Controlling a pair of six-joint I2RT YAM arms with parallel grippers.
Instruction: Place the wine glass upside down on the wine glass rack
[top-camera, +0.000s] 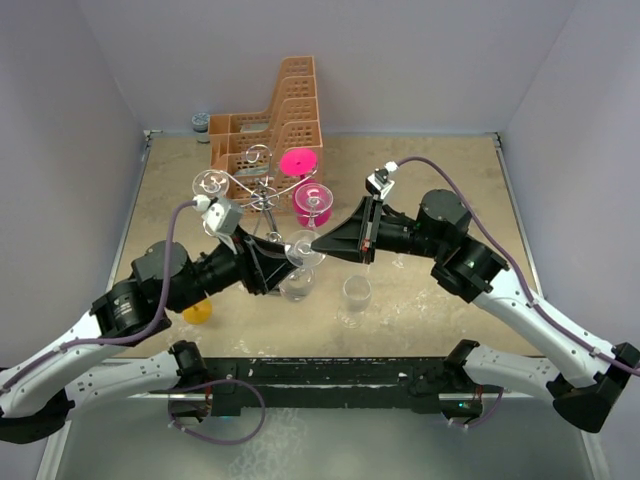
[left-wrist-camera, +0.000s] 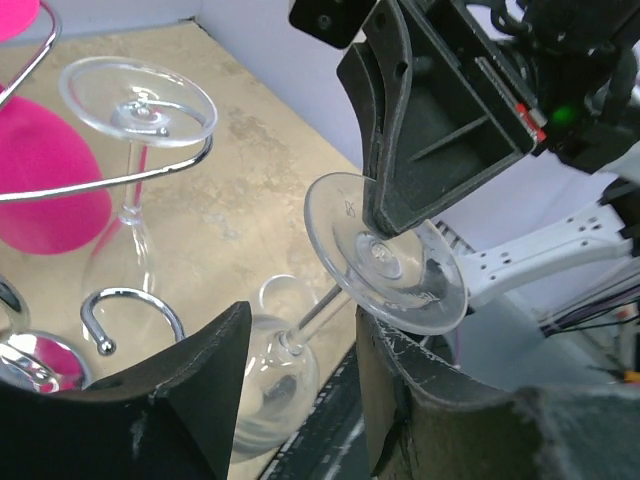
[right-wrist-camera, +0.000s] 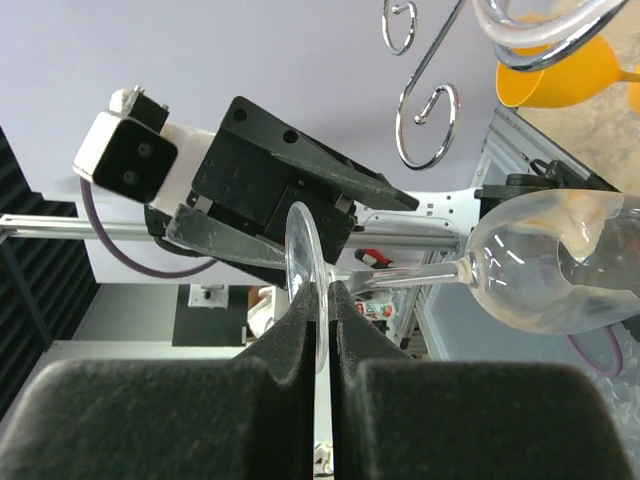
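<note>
A clear wine glass (top-camera: 298, 285) hangs tilted above the table's middle, foot up and bowl down. My right gripper (top-camera: 318, 245) is shut on the rim of its round foot (left-wrist-camera: 385, 255), and the right wrist view shows both pads pinching the foot edge at the gripper (right-wrist-camera: 322, 292). My left gripper (left-wrist-camera: 300, 335) stands open, its fingers (left-wrist-camera: 190, 395) apart on either side of the stem without touching it. The silver wire wine glass rack (top-camera: 262, 195) stands just behind, with two clear glasses (top-camera: 212, 183) and a pink glass (top-camera: 312, 203) hanging on its arms.
An orange perforated basket (top-camera: 270, 120) stands at the back with a small jar (top-camera: 201, 122) beside it. Another clear glass (top-camera: 355, 296) stands upright near the front. A yellow glass (top-camera: 197, 312) stands upright under the left arm. The rack's scroll arms (right-wrist-camera: 430, 110) curl close above the held glass.
</note>
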